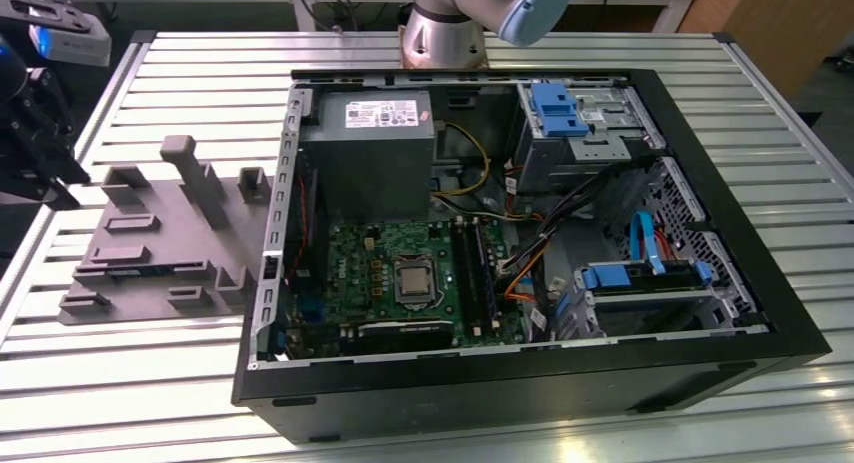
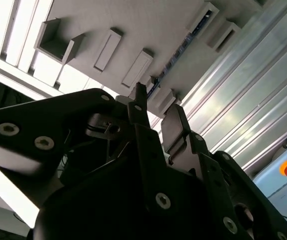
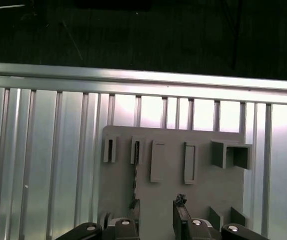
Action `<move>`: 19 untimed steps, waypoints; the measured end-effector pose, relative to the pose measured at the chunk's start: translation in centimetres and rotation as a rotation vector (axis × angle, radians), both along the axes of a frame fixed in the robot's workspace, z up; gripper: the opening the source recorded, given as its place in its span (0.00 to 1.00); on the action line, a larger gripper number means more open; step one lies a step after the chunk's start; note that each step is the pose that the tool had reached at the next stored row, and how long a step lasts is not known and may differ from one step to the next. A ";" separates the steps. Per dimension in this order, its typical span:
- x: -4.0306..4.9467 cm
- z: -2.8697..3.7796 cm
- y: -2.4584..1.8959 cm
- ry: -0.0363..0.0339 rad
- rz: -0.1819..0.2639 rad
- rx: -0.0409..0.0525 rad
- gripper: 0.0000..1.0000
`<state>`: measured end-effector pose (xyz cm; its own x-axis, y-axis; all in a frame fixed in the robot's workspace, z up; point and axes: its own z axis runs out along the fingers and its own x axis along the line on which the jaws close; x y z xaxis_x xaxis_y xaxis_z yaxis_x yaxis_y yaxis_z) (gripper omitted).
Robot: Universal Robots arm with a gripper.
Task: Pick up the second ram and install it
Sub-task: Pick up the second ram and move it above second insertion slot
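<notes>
Hovering open and empty above the grey tray [image 3: 203,185] at the exterior view's left edge, the pincer [image 3: 157,209] has the ram [image 3: 135,180] standing on edge just ahead, its long axis running straight away from one fingertip [image 3: 133,207], not between both

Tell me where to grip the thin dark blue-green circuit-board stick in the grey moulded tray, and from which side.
Probably its upper long edge, mid-length, from straight above, one finger on each flat face. The circuit-board stick stands on edge in the grey moulded tray, ends held by raised blocks, leaving the middle free.
</notes>
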<state>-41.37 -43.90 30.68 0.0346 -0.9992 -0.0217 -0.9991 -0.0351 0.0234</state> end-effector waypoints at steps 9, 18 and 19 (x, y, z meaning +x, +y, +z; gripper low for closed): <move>0.01 -0.97 0.00 0.0000 -0.072 0.0000 0.39; 0.00 -1.13 -0.01 -0.0003 -0.072 0.0002 0.39; 0.00 -1.19 -0.03 -0.0001 -0.072 0.0001 0.39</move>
